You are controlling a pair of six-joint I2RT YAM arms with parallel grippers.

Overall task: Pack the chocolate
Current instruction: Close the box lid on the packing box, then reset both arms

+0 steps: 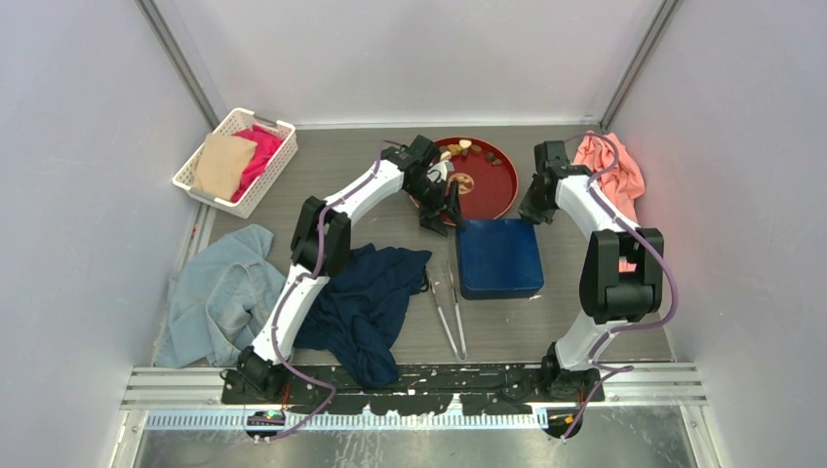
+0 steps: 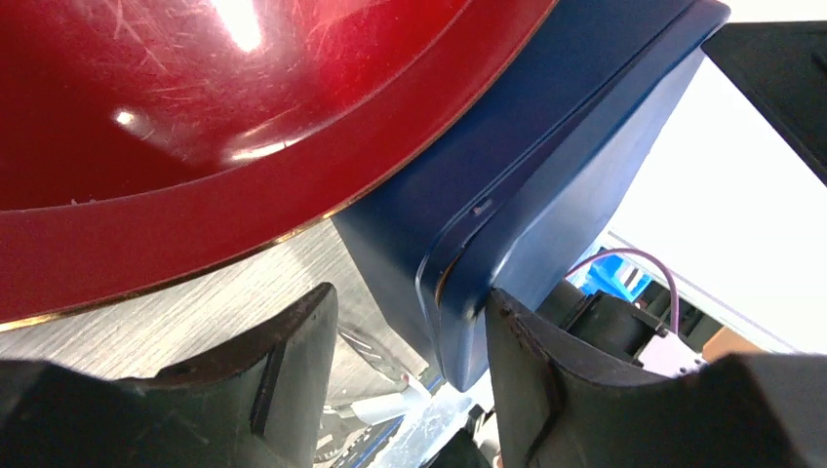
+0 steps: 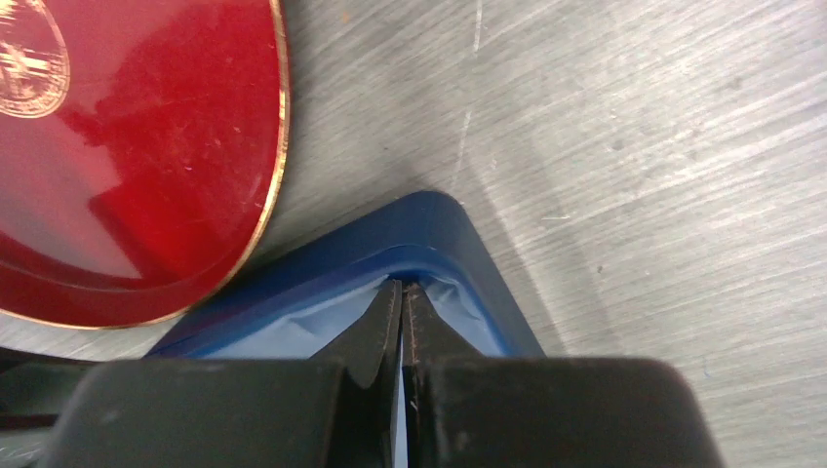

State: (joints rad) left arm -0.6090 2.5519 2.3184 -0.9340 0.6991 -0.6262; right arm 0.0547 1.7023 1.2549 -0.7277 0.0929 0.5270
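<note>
**While the navy box (image 1: 499, 258) reads as lidded, the chocolate (image 1: 475, 151) lies beyond the left gripper (image 1: 441, 207)**

Top external: As far as this view shows, the chocolate is a small cluster of brown and pale pieces on the far rim of the red round tray (image 1: 495, 190), with none in the box. The box sits on the near side of the tray, its far edge at the tray's near rim; whether they touch cannot be told. The left gripper hangs over the tray's near-left edge, so the pieces lie straight away from it, across the tray. The right gripper (image 1: 536, 209) is at the box's far-right corner, farther from the pieces. Judgement: the left arm is nearer the chocolate, and the right arm is better placed for the lid. The metal tongs (image 1: 449, 312) lie near-left of the box, untouched.

Left wrist: The fingers (image 2: 293, 361) stand wide apart and hold nothing. A corner of the box shows in the gap between them, with the tray rim above it. No chocolate is in view.

Right wrist: The fingers (image 3: 385, 322) are pressed together with almost no gap, tips at the box's corner just inside its raised edge. Whether they pinch anything thin cannot be told. No chocolate is in view.
</note>
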